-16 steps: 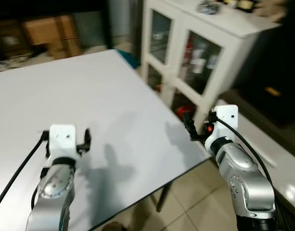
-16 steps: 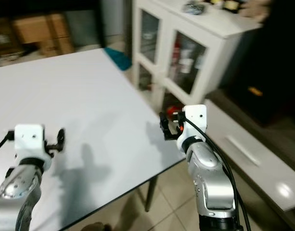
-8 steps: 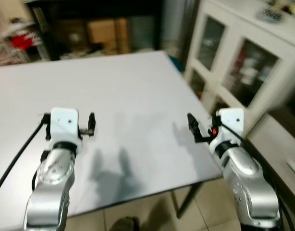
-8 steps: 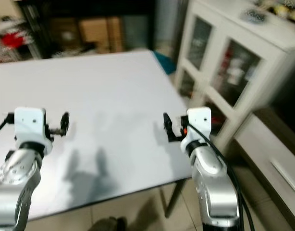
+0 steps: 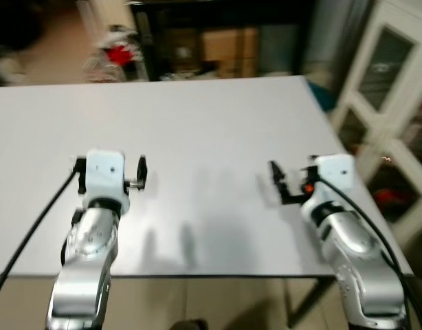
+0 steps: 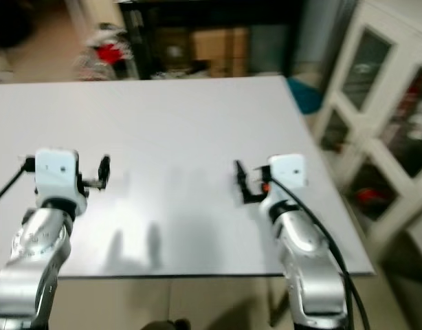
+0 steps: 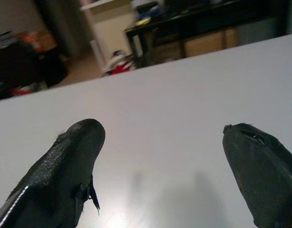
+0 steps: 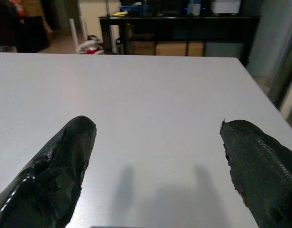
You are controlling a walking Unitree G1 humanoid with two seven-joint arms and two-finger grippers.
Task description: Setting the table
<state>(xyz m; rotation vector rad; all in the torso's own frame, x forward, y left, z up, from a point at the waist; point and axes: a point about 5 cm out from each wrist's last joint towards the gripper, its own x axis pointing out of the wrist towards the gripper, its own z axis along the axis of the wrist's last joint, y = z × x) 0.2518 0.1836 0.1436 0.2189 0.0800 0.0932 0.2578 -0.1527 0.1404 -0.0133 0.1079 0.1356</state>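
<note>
Over the near edge of the white table (image 5: 197,117), both arms reach fwd, side by side and well apart. Left gripper (image 7: 165,166) hovers well above the tabletop on the robot's left, fingers (image 7: 65,161) spread wide, nothing btwn them but bare white surface; its shadow falls on the table below. Right gripper (image 8: 158,166) hovers likewise on the right side, nearer the table's right edge, fingers (image 8: 253,161) also wide apart, holding nothing; two finger shadows on the table under it.

The table is the only task thing to be seen: it lies directly beneath and ahead of both grippers, stretching away from them to its far edge. Can't make out any dishes or cutlery on it.

Beyond the far edge: dark shelving w/ cardboard boxes (image 5: 228,48), and something red (image 5: 118,55) on a wire rack, blurred. To the robot's right, beside the table, a white cabinet w/ glass doors (image 5: 396,89); items behind the glass too blurred to tell. Tiled floor (image 5: 218,302) shows under the near edge. Cable (image 5: 32,227) runs back from the left wrist, another along the right arm.
</note>
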